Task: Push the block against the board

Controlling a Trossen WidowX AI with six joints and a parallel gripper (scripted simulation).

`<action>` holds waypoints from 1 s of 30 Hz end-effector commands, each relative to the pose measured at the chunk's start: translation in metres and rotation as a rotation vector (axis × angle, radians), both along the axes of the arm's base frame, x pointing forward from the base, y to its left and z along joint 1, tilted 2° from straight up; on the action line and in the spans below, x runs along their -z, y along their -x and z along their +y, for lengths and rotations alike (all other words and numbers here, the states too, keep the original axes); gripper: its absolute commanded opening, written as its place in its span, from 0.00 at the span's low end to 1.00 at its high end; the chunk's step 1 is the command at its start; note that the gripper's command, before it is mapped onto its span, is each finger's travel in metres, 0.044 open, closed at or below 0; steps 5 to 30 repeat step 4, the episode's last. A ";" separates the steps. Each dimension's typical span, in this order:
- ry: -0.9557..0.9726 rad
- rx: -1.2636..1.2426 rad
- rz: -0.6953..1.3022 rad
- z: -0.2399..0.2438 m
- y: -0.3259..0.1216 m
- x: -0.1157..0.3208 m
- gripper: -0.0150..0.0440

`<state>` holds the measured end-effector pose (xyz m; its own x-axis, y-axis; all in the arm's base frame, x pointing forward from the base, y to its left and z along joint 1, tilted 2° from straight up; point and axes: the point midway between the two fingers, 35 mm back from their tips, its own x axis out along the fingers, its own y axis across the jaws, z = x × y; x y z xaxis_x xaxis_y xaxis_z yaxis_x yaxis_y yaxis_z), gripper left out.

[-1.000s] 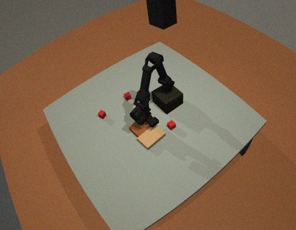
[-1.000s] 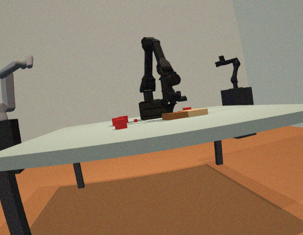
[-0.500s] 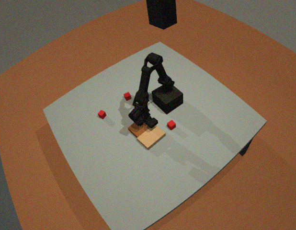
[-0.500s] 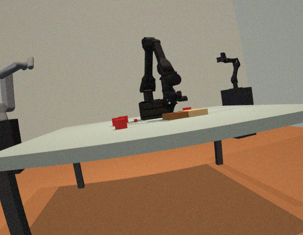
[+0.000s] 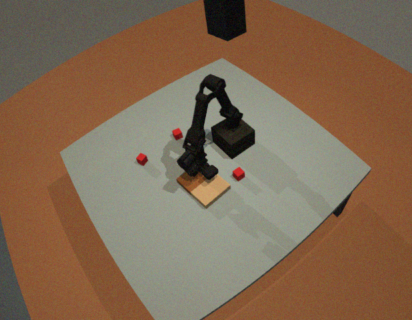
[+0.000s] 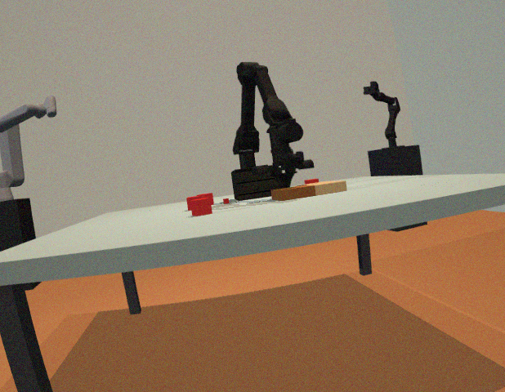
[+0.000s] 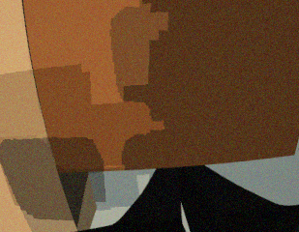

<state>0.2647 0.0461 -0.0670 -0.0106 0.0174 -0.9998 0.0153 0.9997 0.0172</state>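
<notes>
The square block [image 5: 186,182] [image 6: 292,193] [image 7: 226,87] is brown, flat and partly shaded. It lies against the light tan board [image 5: 209,193] [image 6: 331,186] [image 7: 9,43], with only a thin dark line between them in the wrist view. Their edges away from the arm's base look about in line in the top view. At the gripper's side the board reaches past the block. My gripper [image 6: 290,183] [image 7: 173,159] is shut and empty, low at the block's base-side edge; its tips meet that edge in the wrist view. In the top view the arm hides the tips.
Red cubes stand around the parts on the table [image 5: 158,241] [image 6: 118,228]: one cube [image 5: 239,173] right of the board, and two cubes [image 5: 177,133] [image 5: 141,159] at the left. The arm's dark base box [image 5: 233,137] [image 6: 252,183] stands behind the block.
</notes>
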 end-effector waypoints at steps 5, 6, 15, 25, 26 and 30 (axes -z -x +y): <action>-0.001 -0.003 0.000 0.000 0.003 0.000 0.25; -0.001 -0.003 0.000 0.000 0.003 0.000 0.25; -0.001 -0.003 0.000 0.000 0.003 0.000 0.25; -0.001 -0.003 0.000 0.000 0.003 0.000 0.25; -0.001 -0.003 0.000 0.000 0.003 0.000 0.25; -0.001 -0.003 0.000 0.000 0.003 0.000 0.25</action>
